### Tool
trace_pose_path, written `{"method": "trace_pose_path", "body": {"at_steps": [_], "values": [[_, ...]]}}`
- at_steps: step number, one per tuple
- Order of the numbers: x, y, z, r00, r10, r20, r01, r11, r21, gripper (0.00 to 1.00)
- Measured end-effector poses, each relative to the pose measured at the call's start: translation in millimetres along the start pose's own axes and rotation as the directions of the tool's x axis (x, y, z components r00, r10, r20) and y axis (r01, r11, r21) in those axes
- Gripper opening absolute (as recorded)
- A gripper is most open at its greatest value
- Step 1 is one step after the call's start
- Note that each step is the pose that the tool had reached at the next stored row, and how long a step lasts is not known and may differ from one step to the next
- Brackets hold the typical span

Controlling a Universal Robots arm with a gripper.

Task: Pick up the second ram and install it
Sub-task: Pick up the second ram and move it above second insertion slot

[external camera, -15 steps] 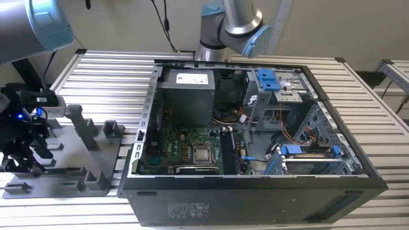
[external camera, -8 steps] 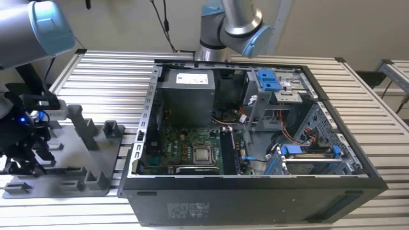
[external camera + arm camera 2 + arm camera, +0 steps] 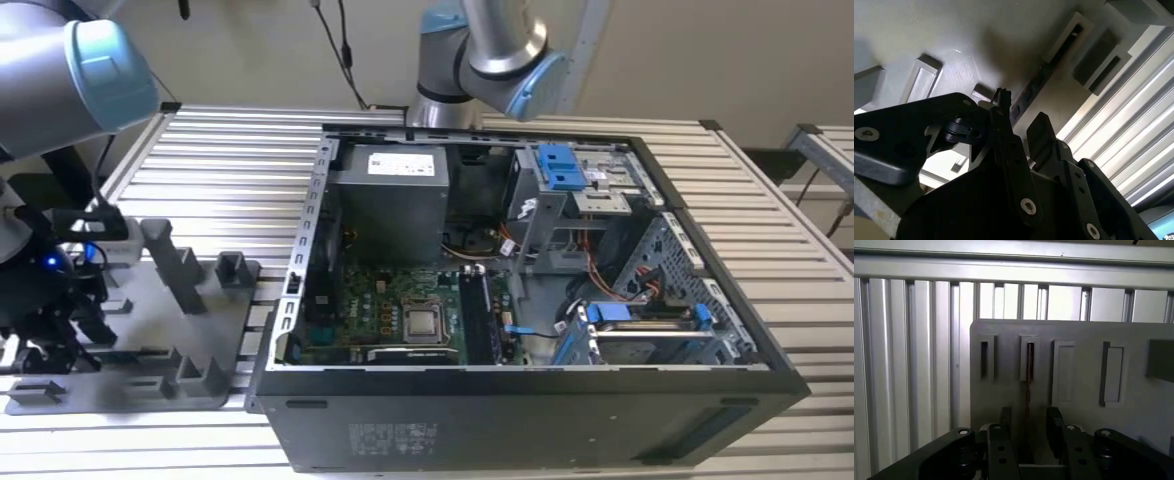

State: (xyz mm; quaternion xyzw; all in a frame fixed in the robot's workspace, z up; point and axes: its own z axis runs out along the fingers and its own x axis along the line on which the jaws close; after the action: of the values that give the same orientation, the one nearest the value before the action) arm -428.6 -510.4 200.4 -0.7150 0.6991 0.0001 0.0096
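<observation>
Ribbed metal table spreads across the scene, viewed from above. An open computer case sits at its centre, reaching toward four o'clock in the exterior view. A grey holder tray lies at eight o'clock in that view, just beside the case. The gripper hangs low over this tray, jaws parted and holding nothing. The memory stick stands on edge in a narrow slot of the tray, a thin dark line in the first wrist view. It runs into the gap between the two fingers, seemingly touching neither. The step in hand looks like the grasp. Doing it well likely means keeping the stick centred and the jaws square to its flat faces, so both sides meet it together without tipping it.
</observation>
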Motion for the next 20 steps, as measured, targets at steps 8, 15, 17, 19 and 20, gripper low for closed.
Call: {"method": "trace_pose_path", "body": {"at_steps": [8,15,17,19,20], "values": [[0.3,0.2,5.7,1.0000,0.000,-0.0003,0.000,1.0000,0.0047,0.42],[0.2,0.2,5.9,1.0000,0.000,-0.0002,0.000,1.0000,0.0049,0.42],[0.2,0.2,5.9,1.0000,0.000,-0.0002,0.000,1.0000,0.0049,0.40],[0.2,0.2,5.9,1.0000,0.000,-0.0002,0.000,1.0000,0.0049,0.27],[0.2,0.2,5.9,1.0000,0.000,-0.0002,0.000,1.0000,0.0049,0.27]]}}
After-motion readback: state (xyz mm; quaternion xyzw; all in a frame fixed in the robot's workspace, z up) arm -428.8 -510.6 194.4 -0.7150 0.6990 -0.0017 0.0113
